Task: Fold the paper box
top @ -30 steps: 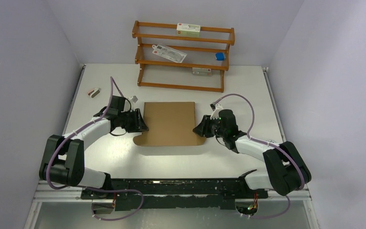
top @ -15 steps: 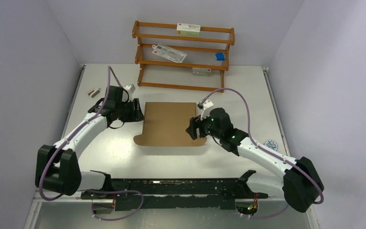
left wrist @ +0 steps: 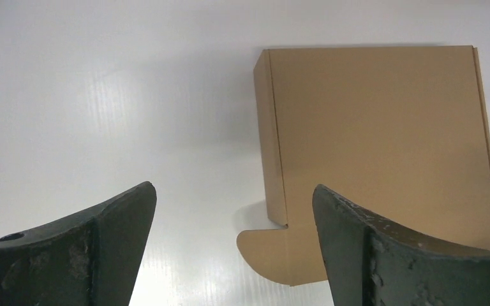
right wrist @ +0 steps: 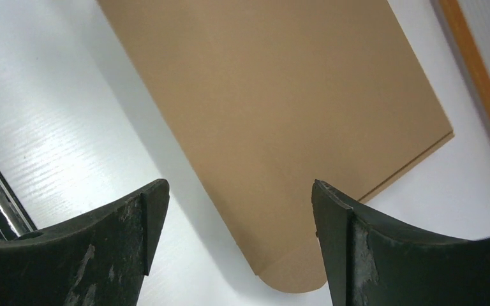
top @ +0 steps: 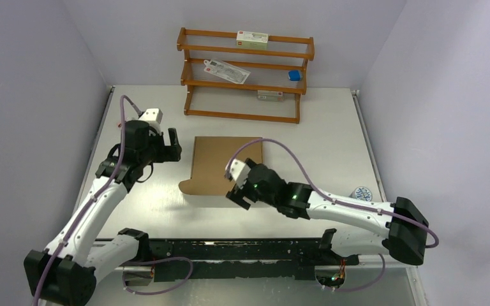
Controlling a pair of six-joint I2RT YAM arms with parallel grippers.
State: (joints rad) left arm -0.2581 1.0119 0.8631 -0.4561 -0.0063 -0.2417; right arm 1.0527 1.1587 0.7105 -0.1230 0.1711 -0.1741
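- Top external view: the box [top: 223, 162] lies flat mid-table [top: 332, 127], in front of the rack [top: 242, 115].
- The left gripper [top: 175, 145] hovers just beside the box's left edge, jaws spread wide and holding nothing.
- The right gripper [top: 235, 192] hangs over the box's near edge, jaws also spread and empty. Its wrist view shows bare cardboard between the fingers.
- Left wrist view: a narrow folded side strip runs along one edge under a broad top panel, so the body looks closed up.
- Two rounded tabs stick out flat at the near corners.
- Judgement: most folds seem done, and what is left is likely tucking those tabs in and pressing the front shut.
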